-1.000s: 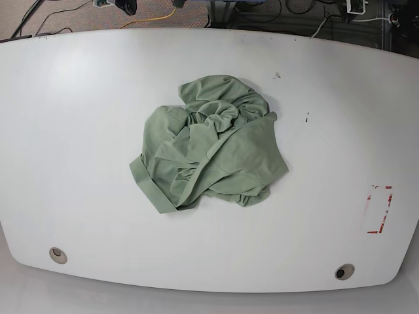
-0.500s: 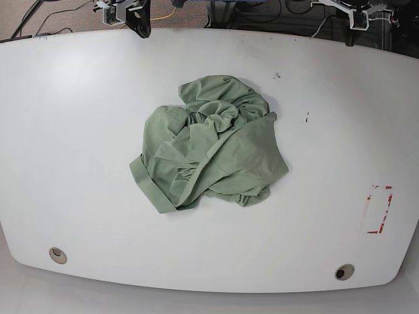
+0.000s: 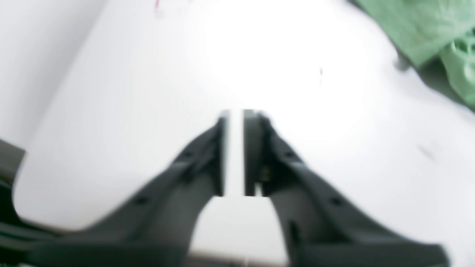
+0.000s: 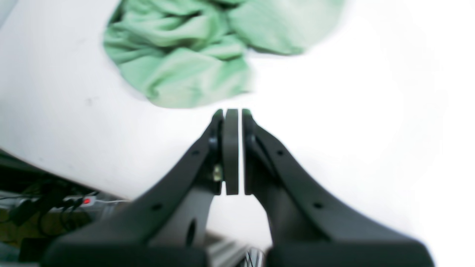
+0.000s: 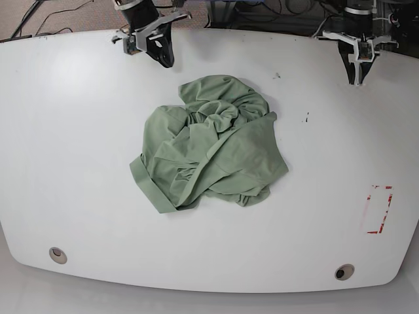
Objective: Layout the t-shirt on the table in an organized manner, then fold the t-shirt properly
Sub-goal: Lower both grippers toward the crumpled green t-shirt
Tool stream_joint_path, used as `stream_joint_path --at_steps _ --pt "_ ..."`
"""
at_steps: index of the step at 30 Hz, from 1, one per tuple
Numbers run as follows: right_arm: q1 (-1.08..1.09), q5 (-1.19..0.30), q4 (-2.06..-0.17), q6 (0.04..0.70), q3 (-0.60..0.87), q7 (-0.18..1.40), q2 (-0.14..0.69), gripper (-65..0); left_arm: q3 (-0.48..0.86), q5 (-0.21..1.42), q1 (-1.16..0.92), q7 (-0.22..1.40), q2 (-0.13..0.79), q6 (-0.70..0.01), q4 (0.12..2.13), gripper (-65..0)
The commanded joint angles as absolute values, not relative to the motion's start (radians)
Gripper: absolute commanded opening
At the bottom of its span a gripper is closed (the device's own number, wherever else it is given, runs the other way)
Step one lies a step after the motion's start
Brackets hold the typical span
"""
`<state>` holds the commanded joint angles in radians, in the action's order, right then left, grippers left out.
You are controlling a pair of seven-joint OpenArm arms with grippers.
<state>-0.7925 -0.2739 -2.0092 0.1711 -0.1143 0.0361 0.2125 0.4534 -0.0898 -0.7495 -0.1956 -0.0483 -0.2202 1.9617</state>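
A pale green t-shirt (image 5: 211, 144) lies crumpled in a heap at the middle of a glossy white table (image 5: 78, 144). At about eleven o'clock from the heap, near the far edge, the right gripper (image 5: 163, 60) hangs with its jaws pressed together, holding nothing. At about two o'clock, the left gripper (image 5: 357, 77) hangs well apart from the cloth, its jaws nearly together with a thin gap between them.

base view high overhead, whole table (image 5: 78, 131), both wrist views low at far edge facing inward, close, all share the t-shirt (image 5: 209, 144)
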Motion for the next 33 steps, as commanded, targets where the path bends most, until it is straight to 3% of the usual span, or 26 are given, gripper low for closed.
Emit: stream_joint_path --at_steps 5,11,19,21,26,33 --pt "-0.723 -0.275 -2.009 0.171 -0.116 0.104 0.183 -63.7 0.449 -0.090 -0.676 -0.193 -0.010 -0.220 1.962 -46.8" --pt "-0.638 -0.272 -2.009 0.171 -0.113 0.183 0.145 -63.6 0.420 -0.088 -0.570 -0.108 0.045 -0.220 1.960 -46.9" --pt "-0.519 -0.272 -2.009 0.150 -0.113 0.302 0.142 -62.9 0.381 -0.087 -0.441 -0.024 0.051 -0.220 1.931 -47.1" --pt "-0.486 -0.272 -2.009 0.119 -0.113 0.326 0.142 -58.8 0.369 -0.088 -0.423 -0.001 0.051 -0.220 1.926 -46.9" --pt "-0.375 -0.274 -2.006 0.058 -0.113 0.390 0.142 -39.8 0.337 -0.085 -0.409 0.036 0.077 -0.222 1.925 -46.8" --pt "-0.265 -0.282 -1.903 0.059 -0.067 0.427 0.147 -32.5 0.280 -0.084 -0.389 0.064 0.082 -0.222 1.925 -46.7"
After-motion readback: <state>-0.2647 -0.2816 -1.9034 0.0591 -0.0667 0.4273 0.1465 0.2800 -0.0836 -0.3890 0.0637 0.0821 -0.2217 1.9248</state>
